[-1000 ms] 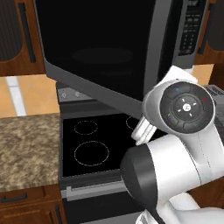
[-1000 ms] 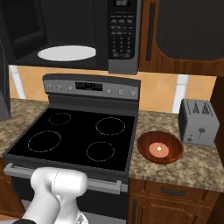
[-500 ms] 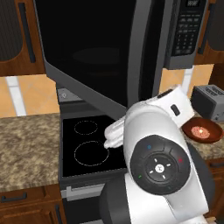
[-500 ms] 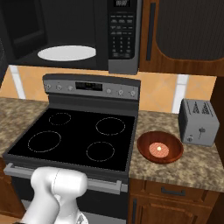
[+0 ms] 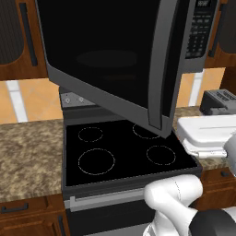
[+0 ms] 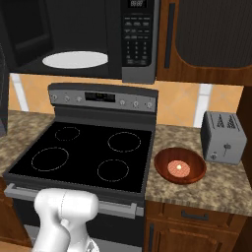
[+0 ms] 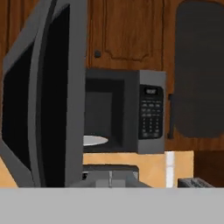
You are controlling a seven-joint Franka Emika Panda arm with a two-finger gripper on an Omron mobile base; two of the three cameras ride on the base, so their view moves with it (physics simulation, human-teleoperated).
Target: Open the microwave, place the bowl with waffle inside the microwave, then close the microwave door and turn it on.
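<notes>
We see the microwave [image 6: 98, 39] mounted above the stove [image 6: 86, 152], its cavity open and the white round turntable plate [image 6: 75, 59] lying flat on its floor. The microwave door [image 5: 115, 64] stands swung wide toward the near left; in the left base view its glossy black glass and dark-grey metal frame hang over the back of the cooktop, and its lower corner reaches down just above the burners. In the hand view the door [image 7: 43, 100] stands nearly edge-on at the left, hiding the left part of the mouth of the cavity. The keypad panel [image 6: 138, 34] forms the right side of the box, a flat column of small buttons.

The bowl [image 6: 180, 165], round, shallow and glossy reddish-brown, sits on the speckled granite counter [image 6: 197, 194] right of the stove, just beside the cooktop edge and near the grey slotted toaster [image 6: 222, 136] but apart from it. The waffle [image 6: 179, 169], a small pale orange piece, rests in the bowl's middle. Bare counter lies in front of the bowl toward the near edge.

We cannot tell whether the fingers are apart or together: the frames do not show them.
</notes>
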